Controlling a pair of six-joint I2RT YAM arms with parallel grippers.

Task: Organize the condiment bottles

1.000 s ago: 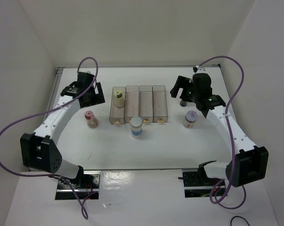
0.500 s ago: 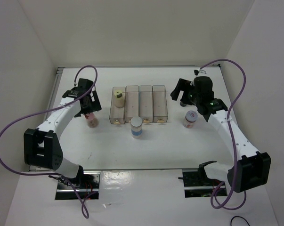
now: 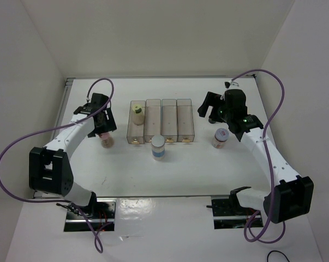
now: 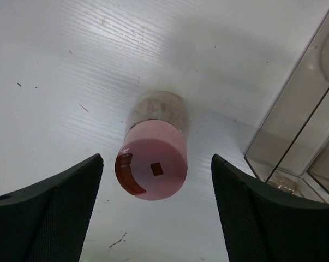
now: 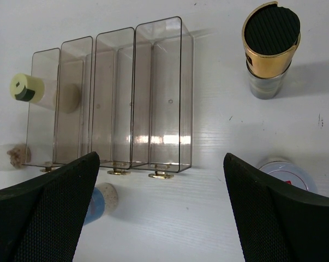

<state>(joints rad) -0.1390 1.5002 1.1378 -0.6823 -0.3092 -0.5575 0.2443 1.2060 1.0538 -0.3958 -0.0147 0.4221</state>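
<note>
At the table's left side, we find the left gripper (image 4: 156,161) poised over the pink-capped jar (image 4: 153,150), fingers spread wide on either side of the cap and touching nothing. One second ago this gripper stood farther back, clear of the jar; it has since come forward above it. The jar stands upright on the table (image 3: 126,174), just left of the row of bins (image 3: 169,117).

The right gripper (image 5: 160,158), likewise wide apart and empty, hovers near the dark brown jar (image 5: 269,49) and the red-marked jar (image 3: 220,137); we record little change in its position. The yellow-green-capped jar (image 3: 137,114) sits in the leftmost bin. The blue-banded jar (image 3: 158,147) stands just before the bins. No jar has shifted.
</note>
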